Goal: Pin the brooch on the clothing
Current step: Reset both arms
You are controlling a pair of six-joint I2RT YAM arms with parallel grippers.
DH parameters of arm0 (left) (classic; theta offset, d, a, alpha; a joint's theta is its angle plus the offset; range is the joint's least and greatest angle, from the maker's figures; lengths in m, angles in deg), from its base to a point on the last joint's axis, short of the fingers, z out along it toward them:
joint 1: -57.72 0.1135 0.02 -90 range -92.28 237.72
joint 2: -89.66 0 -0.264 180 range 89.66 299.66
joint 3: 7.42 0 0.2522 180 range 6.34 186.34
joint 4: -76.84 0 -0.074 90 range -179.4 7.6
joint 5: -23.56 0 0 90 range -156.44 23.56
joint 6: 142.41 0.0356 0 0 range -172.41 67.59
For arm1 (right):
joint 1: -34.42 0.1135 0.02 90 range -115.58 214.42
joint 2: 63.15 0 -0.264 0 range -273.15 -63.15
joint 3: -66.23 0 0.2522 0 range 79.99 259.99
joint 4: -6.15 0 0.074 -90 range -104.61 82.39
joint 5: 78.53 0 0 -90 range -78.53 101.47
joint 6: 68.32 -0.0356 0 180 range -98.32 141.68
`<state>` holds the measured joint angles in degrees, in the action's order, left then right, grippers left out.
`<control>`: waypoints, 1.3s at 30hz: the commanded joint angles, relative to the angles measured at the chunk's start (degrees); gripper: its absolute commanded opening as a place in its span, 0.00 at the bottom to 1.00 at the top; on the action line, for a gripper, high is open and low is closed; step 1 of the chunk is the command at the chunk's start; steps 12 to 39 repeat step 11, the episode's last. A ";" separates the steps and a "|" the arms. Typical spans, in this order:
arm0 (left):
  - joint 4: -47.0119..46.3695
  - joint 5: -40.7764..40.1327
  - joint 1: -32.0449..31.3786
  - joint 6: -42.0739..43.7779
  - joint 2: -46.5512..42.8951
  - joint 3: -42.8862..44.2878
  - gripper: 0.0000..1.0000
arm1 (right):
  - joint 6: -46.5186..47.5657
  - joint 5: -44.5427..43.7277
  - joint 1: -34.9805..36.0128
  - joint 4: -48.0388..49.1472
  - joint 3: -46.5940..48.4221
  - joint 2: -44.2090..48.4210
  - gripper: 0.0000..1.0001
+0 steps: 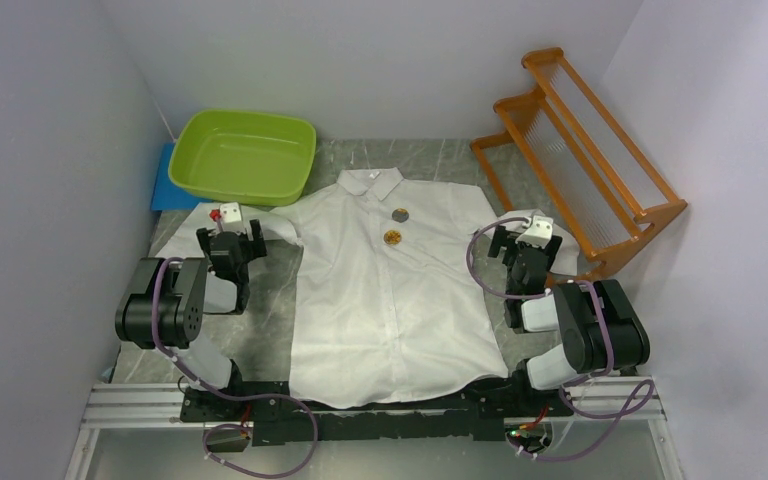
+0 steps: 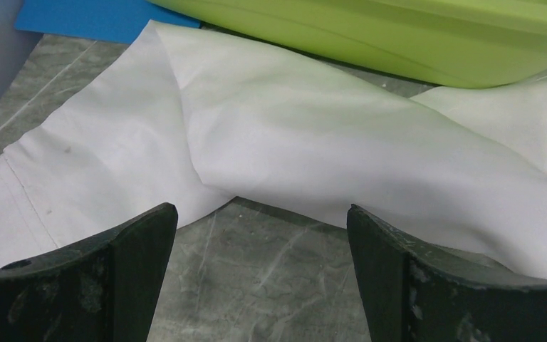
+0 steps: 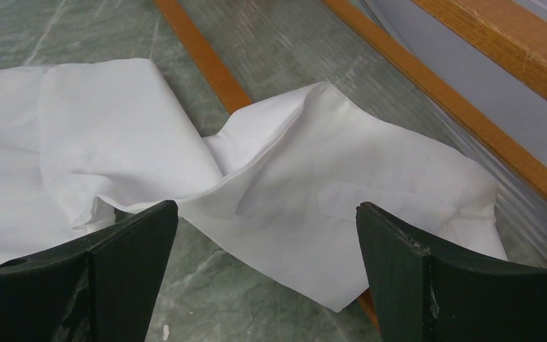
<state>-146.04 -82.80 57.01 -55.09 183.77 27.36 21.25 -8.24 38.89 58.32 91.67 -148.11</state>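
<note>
The white shirt (image 1: pixel 390 290) lies flat on the table, collar at the far end. On its chest lie a small gold round brooch (image 1: pixel 392 237) and a small grey disc (image 1: pixel 399 213) above it. My left gripper (image 1: pixel 228 242) is open and empty over the shirt's left sleeve (image 2: pixel 271 135). My right gripper (image 1: pixel 526 245) is open and empty over the crumpled right sleeve (image 3: pixel 313 178). Neither brooch piece shows in the wrist views.
A green plastic basin (image 1: pixel 243 155) stands at the back left on a blue mat (image 1: pixel 170 185); it also shows in the left wrist view (image 2: pixel 399 35). An orange wooden rack (image 1: pixel 580 160) stands at the back right, its foot (image 3: pixel 206 60) beside the right sleeve.
</note>
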 commanded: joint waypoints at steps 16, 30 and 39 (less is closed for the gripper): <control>-0.48 -0.34 0.21 -0.97 -0.31 0.56 0.94 | -1.32 -0.78 -0.51 0.88 1.53 -0.03 1.00; -0.48 -0.34 0.21 -0.97 -0.31 0.56 0.94 | -1.32 -0.78 -0.51 0.88 1.53 -0.03 1.00; -0.48 -0.34 0.21 -0.97 -0.31 0.56 0.94 | -1.32 -0.78 -0.51 0.88 1.53 -0.03 1.00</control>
